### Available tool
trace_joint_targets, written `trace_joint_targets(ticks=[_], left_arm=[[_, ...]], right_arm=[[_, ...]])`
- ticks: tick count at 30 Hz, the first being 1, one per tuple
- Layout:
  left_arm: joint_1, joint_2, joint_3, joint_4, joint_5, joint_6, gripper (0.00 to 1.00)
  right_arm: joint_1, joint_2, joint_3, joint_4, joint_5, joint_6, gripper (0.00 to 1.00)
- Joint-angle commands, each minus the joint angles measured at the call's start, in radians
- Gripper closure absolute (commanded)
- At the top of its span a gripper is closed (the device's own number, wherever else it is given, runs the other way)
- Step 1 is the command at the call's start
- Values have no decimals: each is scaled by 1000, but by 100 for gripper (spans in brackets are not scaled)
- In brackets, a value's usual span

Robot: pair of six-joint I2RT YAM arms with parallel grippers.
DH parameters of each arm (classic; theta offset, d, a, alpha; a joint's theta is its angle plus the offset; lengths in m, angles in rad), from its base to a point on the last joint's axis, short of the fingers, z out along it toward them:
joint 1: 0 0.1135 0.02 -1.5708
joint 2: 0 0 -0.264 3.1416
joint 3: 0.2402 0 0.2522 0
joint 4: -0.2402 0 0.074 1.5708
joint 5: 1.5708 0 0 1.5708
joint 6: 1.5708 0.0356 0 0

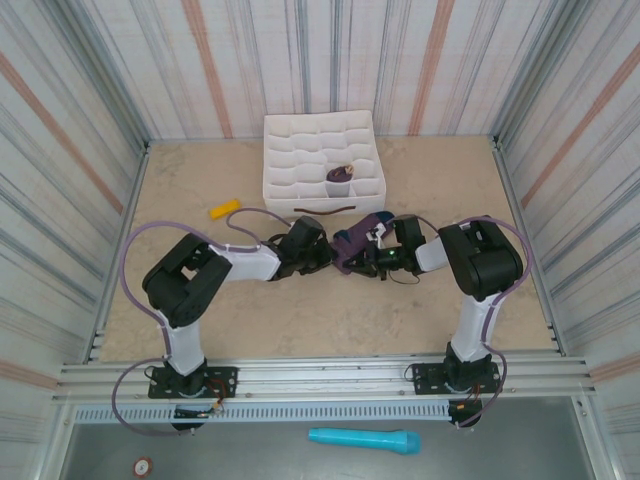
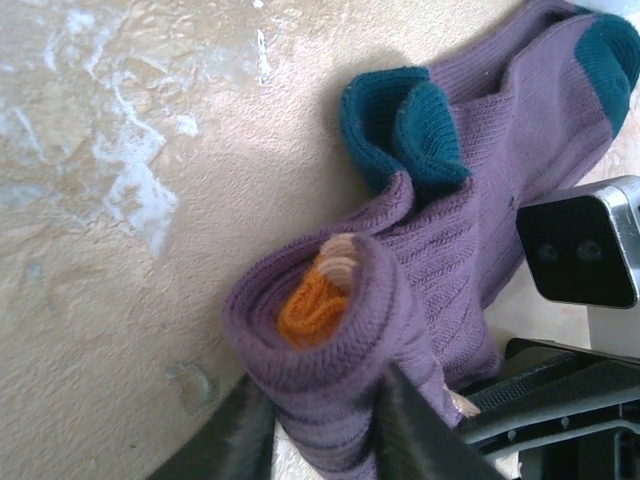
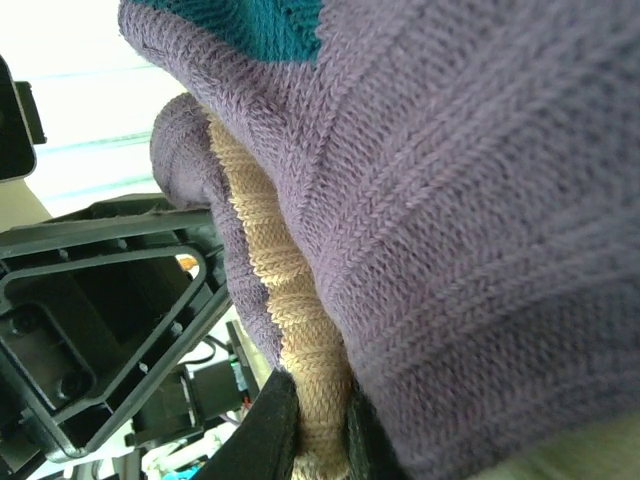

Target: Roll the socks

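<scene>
- Near the middle of the table, between the two arms, you see the purple knitted socks with dark teal toe and heel patches. They lie in a crumpled heap, just in front of the white box.
- From the left side your left gripper reaches the heap. One end of the socks is rolled into a tight coil with the orange cuff band in its centre. The two black fingers stand on either side of this coil and press into the fabric, so the tool is clamped on the socks.
- Behind the coil the rest of the socks spreads on the table, with a teal heel folded up and a teal toe at the far end.
- From the right side your right gripper meets the same heap. Its two fingers are almost together and pinch a beige ribbed edge of the socks, while purple fabric hangs over them.
- At the middle of the far edge of the table stands the white plastic box with many small compartments. One compartment toward its near right part holds a rolled purple bundle.
- Left of the box, well apart from the socks, a small yellow-orange stick lies on the table.
</scene>
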Motion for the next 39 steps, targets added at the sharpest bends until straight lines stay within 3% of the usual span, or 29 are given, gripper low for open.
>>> trace_joint_targets(ticks=[1, 5, 10, 16, 22, 28, 34, 39], left_arm=[[-6, 38, -2, -91, -66, 0, 83], [-5, 36, 27, -170, -65, 36, 96], [-5, -3, 14, -205, -47, 54, 97], [-4, -63, 44, -335, -21, 90, 97], [-2, -105, 58, -424, 15, 90, 97], [13, -130, 59, -479, 68, 92, 98], [37, -153, 45, -515, 112, 102, 98], [51, -171, 35, -536, 136, 110, 98]], right_arm=[[-21, 102, -81, -167, 165, 23, 98], [-21, 44, -111, -116, 153, 11, 84], [-12, -126, -127, -192, 222, -79, 73], [60, -397, -97, -392, 396, -251, 58], [249, -622, -60, -534, 667, -428, 39], [479, -733, -51, -555, 960, -586, 33], [709, -747, -76, -471, 1238, -768, 27], [809, -672, -90, -382, 1386, -862, 27]])
